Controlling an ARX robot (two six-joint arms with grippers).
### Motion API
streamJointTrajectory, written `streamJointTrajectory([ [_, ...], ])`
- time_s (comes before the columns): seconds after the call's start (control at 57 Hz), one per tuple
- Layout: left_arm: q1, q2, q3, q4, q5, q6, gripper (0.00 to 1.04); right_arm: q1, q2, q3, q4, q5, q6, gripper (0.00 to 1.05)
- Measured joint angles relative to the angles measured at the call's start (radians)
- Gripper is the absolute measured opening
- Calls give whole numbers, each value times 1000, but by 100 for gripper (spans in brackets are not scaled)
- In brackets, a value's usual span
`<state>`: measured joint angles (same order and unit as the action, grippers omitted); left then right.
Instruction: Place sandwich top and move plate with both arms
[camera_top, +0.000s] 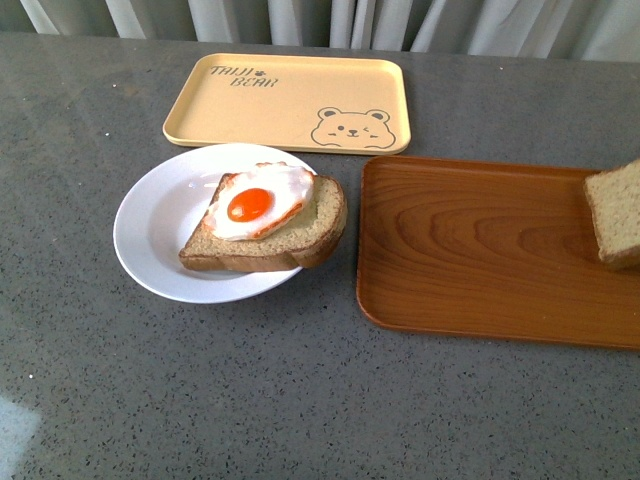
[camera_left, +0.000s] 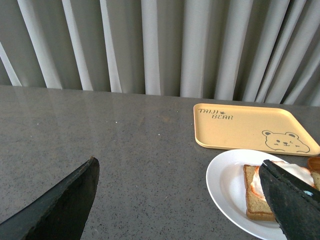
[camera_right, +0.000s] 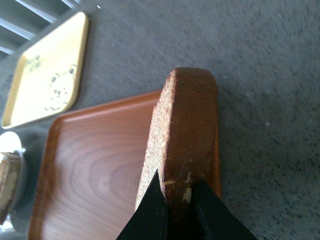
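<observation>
– Tool status, right arm: report.

– I read the right tool (camera_right: 175, 182) as clamped on the crust edge of the sandwich top (camera_right: 185, 125), with one finger on each face. The slice stands on edge.

– Location of the slice?

– In my front view the sandwich top (camera_top: 615, 212) sits at the 3 o'clock end of the wooden tray (camera_top: 480, 250) and is partly cut off by the frame. I cannot tell whether it touches the tray surface.

– Left arm?

– I see the left tool (camera_left: 178, 165) spread wide with nothing between its fingers. It hangs above the bench (camera_left: 140, 150) and faces the curtain (camera_left: 160, 45). One finger overlaps the plate (camera_left: 225, 180) in that view, and I cannot confirm contact.

– Plate position?

– The plate (camera_top: 150, 230) rests on the bench (camera_top: 250, 400) at 9 o'clock of the wooden tray, just beside it. It carries the egg slice (camera_top: 300, 240) with the fried egg (camera_top: 255, 203) on top. The yellow tray (camera_top: 280, 100) lies at 1 o'clock of the plate, close to its rim.
</observation>
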<state>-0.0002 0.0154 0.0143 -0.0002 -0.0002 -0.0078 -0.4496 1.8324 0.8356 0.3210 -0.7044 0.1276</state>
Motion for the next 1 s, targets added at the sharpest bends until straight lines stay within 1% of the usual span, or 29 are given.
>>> streamJointTrajectory([
  [0.123, 0, 0, 0, 0, 0, 0, 96, 72, -79, 0, 44, 0, 86, 3],
  [0.228, 0, 0, 0, 0, 0, 0, 96, 207, -140, 0, 117, 23, 195, 3],
  [0.28, 0, 0, 0, 0, 0, 0, 96, 257, -145, 0, 145, 40, 236, 3],
  [0.421, 0, 0, 0, 0, 0, 0, 96, 433, -124, 6, 224, 132, 330, 3],
  [0.508, 0, 0, 0, 0, 0, 0, 96, 510, -96, 16, 262, 174, 364, 3],
  [0.543, 0, 0, 0, 0, 0, 0, 96, 550, -77, 26, 275, 209, 379, 3],
  [0.684, 0, 0, 0, 0, 0, 0, 96, 657, -16, 64, 296, 283, 410, 3],
  [0.736, 0, 0, 0, 0, 0, 0, 96, 720, 27, 89, 311, 312, 434, 3],
  [0.841, 0, 0, 0, 0, 0, 0, 96, 789, 75, 119, 329, 337, 464, 3],
  [0.999, 0, 0, 0, 0, 0, 0, 96, 855, 130, 158, 345, 372, 511, 3],
])
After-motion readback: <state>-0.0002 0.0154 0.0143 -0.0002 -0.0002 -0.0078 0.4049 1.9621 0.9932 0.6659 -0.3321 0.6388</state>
